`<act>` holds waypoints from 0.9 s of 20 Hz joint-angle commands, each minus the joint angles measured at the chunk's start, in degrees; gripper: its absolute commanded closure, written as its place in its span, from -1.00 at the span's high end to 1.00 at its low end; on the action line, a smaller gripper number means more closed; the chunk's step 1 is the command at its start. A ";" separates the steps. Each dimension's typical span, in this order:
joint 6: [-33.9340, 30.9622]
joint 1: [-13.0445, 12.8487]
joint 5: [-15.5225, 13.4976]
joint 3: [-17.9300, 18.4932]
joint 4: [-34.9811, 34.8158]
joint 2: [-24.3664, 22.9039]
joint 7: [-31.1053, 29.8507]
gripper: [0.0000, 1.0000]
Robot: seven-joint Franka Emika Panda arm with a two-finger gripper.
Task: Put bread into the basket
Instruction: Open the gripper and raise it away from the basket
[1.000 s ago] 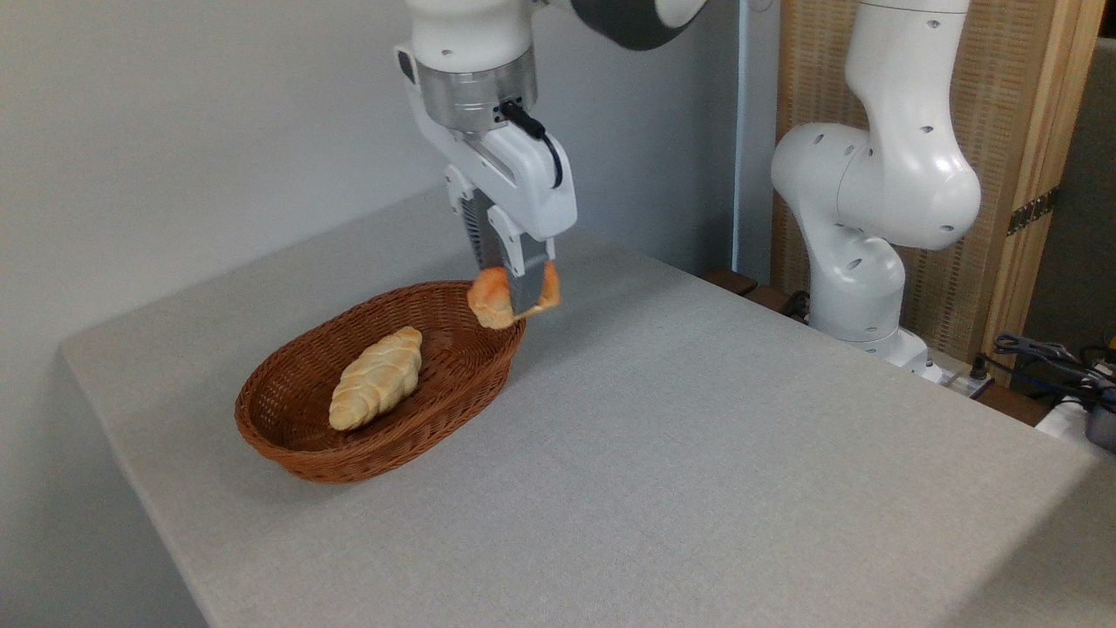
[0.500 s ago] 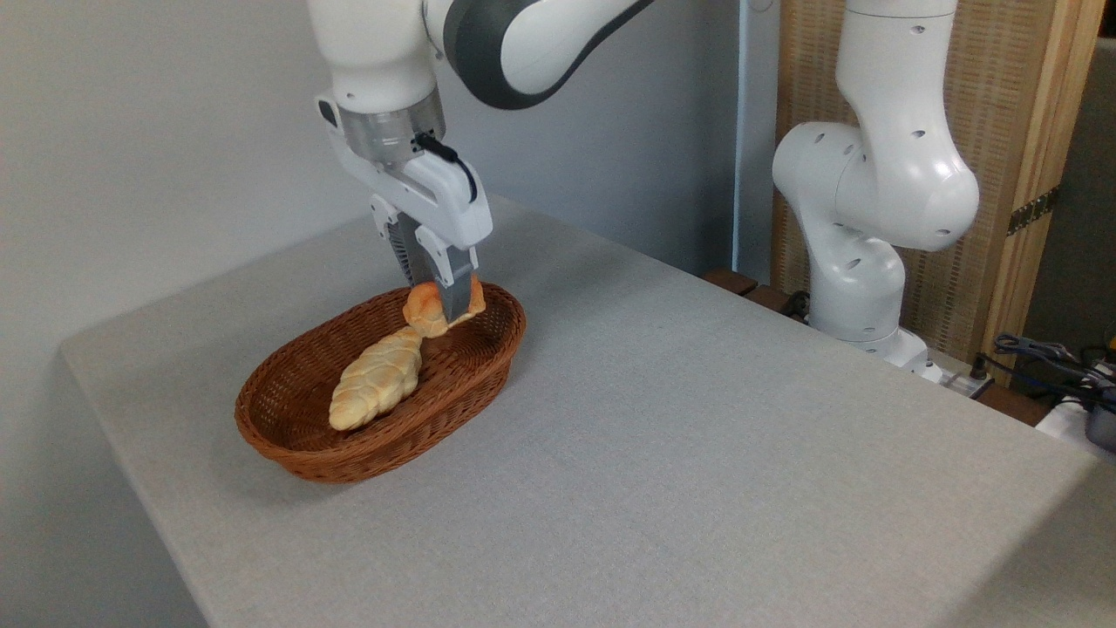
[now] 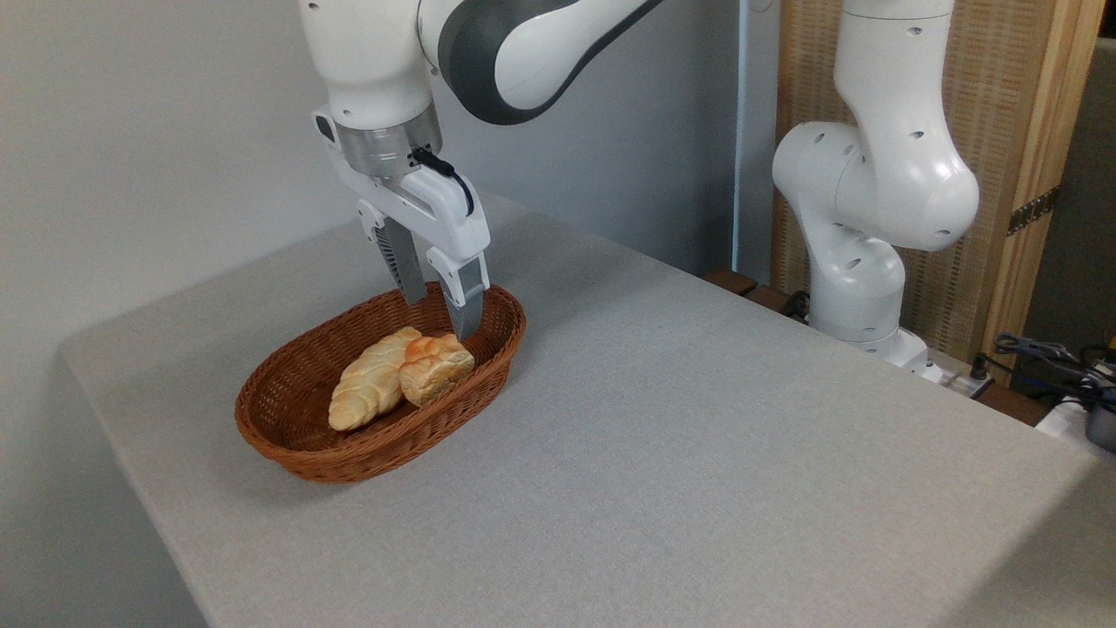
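Worktop (image 3: 663, 453) is a big grey slab with loads of bare surface to the right of and in front of the basket (image 3: 296, 440), so there's plenty of free room on that side. The left corner is a lot tighter, since the basket sits fairly near the left edge and the front-left edge drops off not far below it. The wall runs along the back left, and the arm's white base (image 3: 863, 288) stands past the far right edge, well apart from everything. The pincer (image 3: 440, 312) hangs over the far end of the basket with its fingers spread apart and nothing between them, so it's open and empty. One fingertip (image 3: 466, 324) is just above the bread (image 3: 436, 369), looks very close but I can't tell if it's actually touching. The bread is lying inside the basket, towards the far right end, pressed right up against the paler braided loaf (image 3: 373, 378) that lies lengthwise in the middle of the basket.
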 commanded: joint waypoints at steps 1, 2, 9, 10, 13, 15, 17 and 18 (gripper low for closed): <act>-0.09 -0.48 7.52 0.55 2.03 -0.86 -0.19 1.00; -1.23 -0.48 10.95 0.55 4.56 -0.86 -0.19 1.00; -12.75 0.14 12.31 8.10 15.30 -0.68 7.63 1.00; -12.75 0.14 11.44 9.07 15.92 -0.42 7.54 1.00; -12.75 0.23 10.90 10.74 17.33 0.11 7.37 1.00; -12.84 0.23 10.90 10.84 17.86 0.63 7.28 1.00; -13.01 0.31 10.81 10.75 18.04 0.90 7.10 1.00; -13.54 0.23 10.90 10.49 17.95 0.99 7.10 1.00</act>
